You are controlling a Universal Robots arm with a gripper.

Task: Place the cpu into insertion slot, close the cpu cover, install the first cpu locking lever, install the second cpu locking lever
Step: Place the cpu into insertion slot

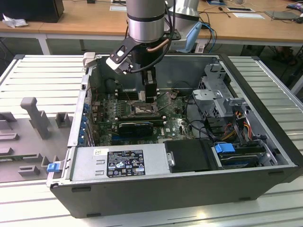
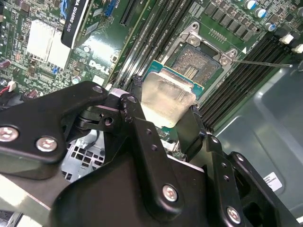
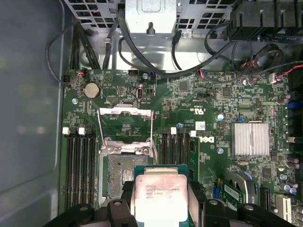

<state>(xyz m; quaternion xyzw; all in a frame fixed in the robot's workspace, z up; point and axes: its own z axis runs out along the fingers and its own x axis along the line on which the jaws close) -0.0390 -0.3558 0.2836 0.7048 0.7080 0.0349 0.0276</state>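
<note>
Two black fingers (image 2: 142,127) of mine are clamped on opposite edges of a small flat square chip with a pale silver-grey metal face, the cpu (image 2: 166,98), holding it above the green board (image 3: 208,101). The square dark-framed insertion slot (image 3: 118,176) lies open, partly under the chip, at about six o'clock from my fingers in the exterior view. The thin silver-grey metal cpu cover (image 3: 124,111) stands raised. I judge the chip not yet seated.

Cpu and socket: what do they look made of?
The cpu: pale metal lid, matte with soft sheen, over a green board edge, probably laminate. The socket: dull grey metallic contact field; its bracket is bright silver, likely steel.
</note>
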